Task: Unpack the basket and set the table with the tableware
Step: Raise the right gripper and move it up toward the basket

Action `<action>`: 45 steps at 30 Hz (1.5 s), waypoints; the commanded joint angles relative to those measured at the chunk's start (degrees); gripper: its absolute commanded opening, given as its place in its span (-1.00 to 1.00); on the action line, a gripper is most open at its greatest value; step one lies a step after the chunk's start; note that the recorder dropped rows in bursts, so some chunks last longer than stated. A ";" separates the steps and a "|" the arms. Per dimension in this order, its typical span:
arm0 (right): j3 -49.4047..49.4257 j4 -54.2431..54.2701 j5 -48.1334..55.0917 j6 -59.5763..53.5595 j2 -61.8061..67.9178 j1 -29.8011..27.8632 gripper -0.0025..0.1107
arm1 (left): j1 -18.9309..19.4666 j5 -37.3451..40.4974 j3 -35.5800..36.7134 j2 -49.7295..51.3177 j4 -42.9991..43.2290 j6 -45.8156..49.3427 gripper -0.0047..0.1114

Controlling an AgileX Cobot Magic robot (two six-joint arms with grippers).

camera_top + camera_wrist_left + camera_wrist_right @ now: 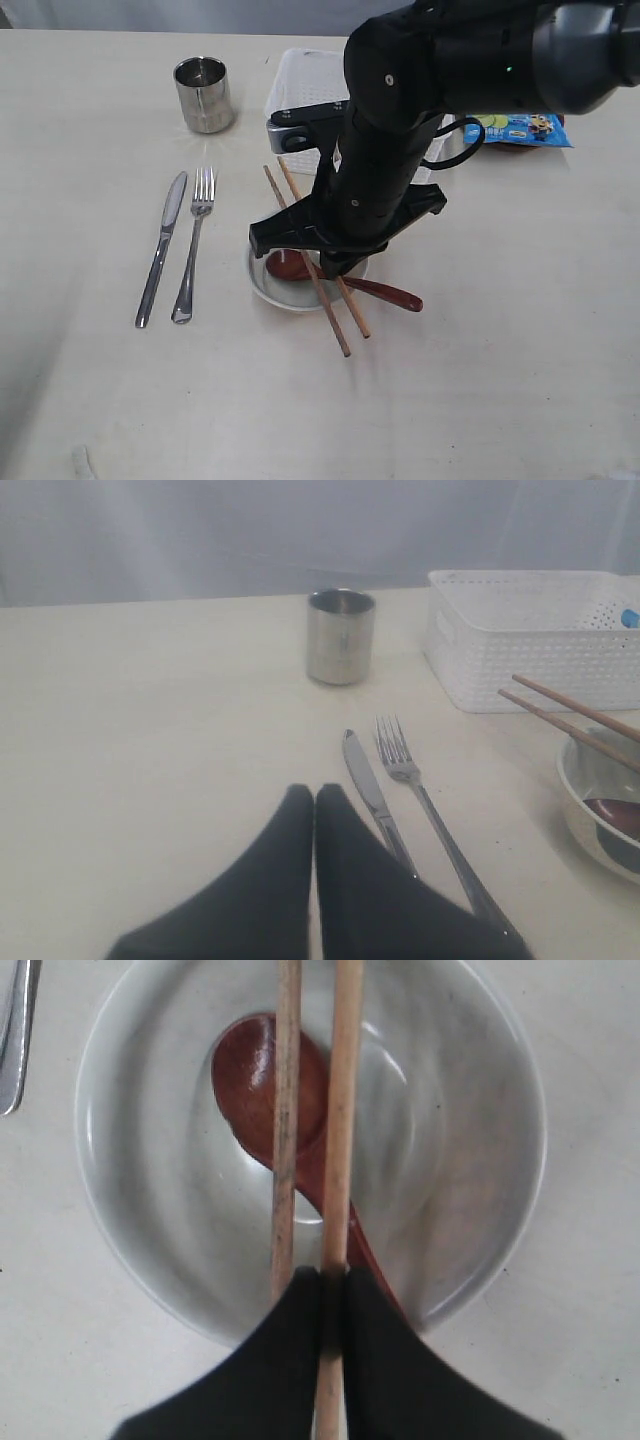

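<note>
Across the bowl (140, 1160), two chopsticks (345, 1110)

a steel knife (160, 250) and fork (191, 250) are laid side by side on the cream-white table (500, 340). a shiny steel cup (204, 94) is stood upright near the white perforated basket (300, 80). two wooden chopsticks (286, 1110) are laid across a pale bowl (470, 1160) (a dark red-brown spoon (262, 1065) is rested inside, handle over the rim).

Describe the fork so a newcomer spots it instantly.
On the cream table, look below the steel cup in the exterior view, where two steel utensils lie side by side left of the bowl. The fork is the one nearer the bowl; its tines set it apart from the smooth-bladed knife beside it.
</note>
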 commanded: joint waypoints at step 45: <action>8.56 -23.04 16.50 2.68 -31.23 -0.27 -0.45 | -0.33 -0.10 0.18 -0.19 0.08 0.00 -0.92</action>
